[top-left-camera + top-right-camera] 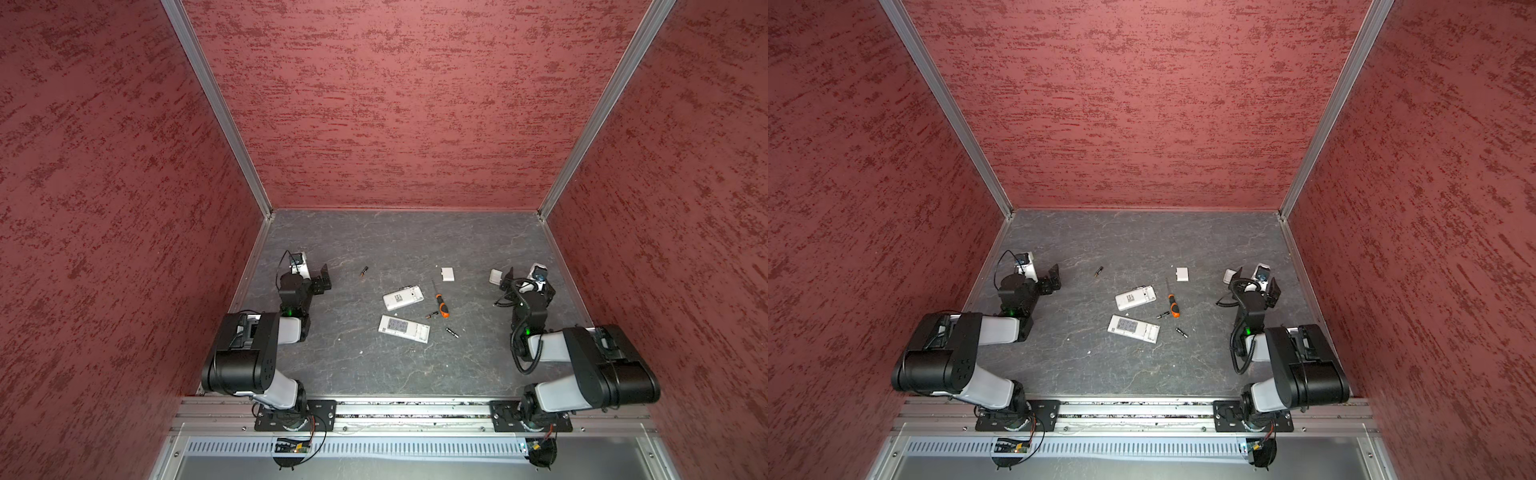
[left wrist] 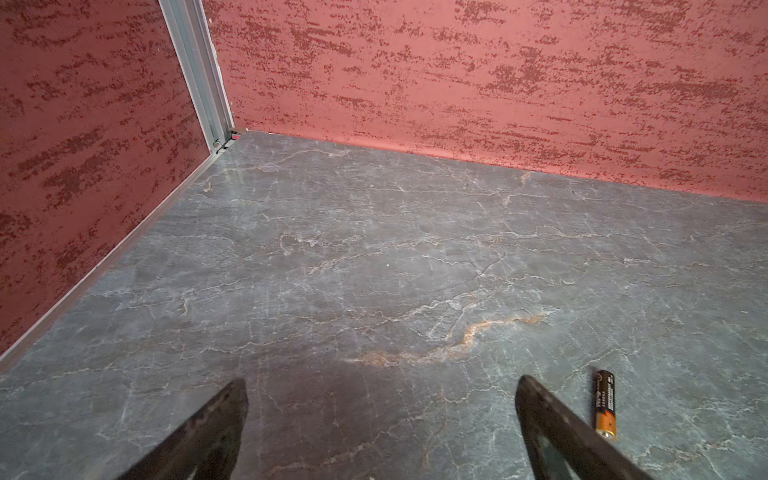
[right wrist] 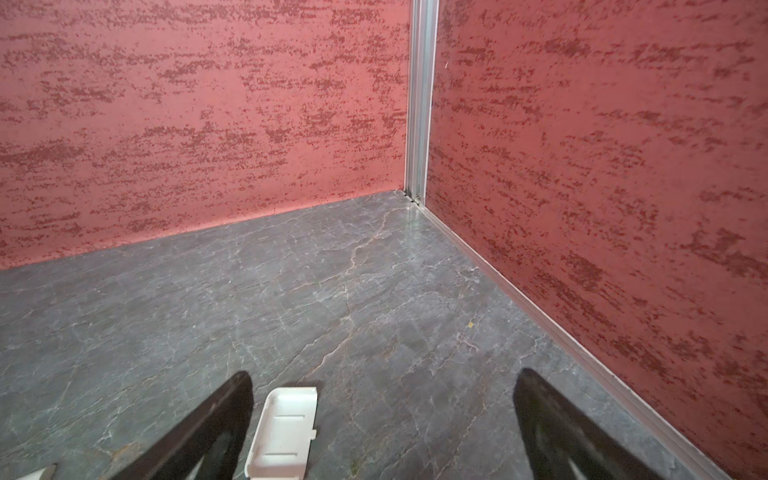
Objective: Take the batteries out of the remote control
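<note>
Two white remote controls lie back-up mid-table in both top views, one [image 1: 403, 297] farther back and one [image 1: 404, 329] nearer the front. Three batteries lie loose on the table: one [image 1: 363, 272] at the back left, one [image 1: 432, 314] beside the screwdriver handle and one [image 1: 452, 332] right of the nearer remote. My left gripper [image 1: 325, 279] hovers open at the left; in the left wrist view its jaws [image 2: 380, 399] are empty, with the back-left battery [image 2: 604, 405] just outside one finger. My right gripper [image 1: 528, 286] stands open at the right, holding nothing [image 3: 382, 399].
An orange-and-black screwdriver [image 1: 441, 305] lies right of the remotes. One white cover [image 1: 447, 274] rests behind it. Another cover [image 3: 284, 432] lies on the table between my right fingers, close to one of them. Red walls [image 1: 415, 104] enclose the grey marbled table [image 1: 374, 374] on three sides.
</note>
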### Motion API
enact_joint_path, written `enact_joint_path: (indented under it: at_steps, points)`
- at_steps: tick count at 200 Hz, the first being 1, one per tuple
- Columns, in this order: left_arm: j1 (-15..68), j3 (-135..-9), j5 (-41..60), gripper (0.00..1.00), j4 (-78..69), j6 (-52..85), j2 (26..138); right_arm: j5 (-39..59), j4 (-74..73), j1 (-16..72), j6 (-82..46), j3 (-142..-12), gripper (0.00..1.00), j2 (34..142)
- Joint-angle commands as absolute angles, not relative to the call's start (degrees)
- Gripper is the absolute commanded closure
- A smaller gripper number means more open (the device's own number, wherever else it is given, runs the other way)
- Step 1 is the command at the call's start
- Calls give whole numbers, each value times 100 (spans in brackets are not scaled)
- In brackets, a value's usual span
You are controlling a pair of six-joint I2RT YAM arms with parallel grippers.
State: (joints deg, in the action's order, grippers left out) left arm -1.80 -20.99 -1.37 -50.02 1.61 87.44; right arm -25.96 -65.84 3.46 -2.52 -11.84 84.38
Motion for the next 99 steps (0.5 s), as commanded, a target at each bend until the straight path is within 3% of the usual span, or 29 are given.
enact_joint_path:
  at_steps: [1,68,86,99]
  points:
    - [-175,-2171,-88,1,-5083,72,8759,-2366,-6945,290,-149,-1319,1,8455]
    - [-175,-2171,-88,0,-5080,73,8759,-1641,-6911,107,-147,-1365,1,8598]
    - [-166,-2170,-94,1,-5084,74,8759,-1556,-7497,53,-101,-1306,1,9014]
    - [-166,-2171,-94,0,-5080,70,8762,-1520,-6942,44,-206,-1412,1,8832]
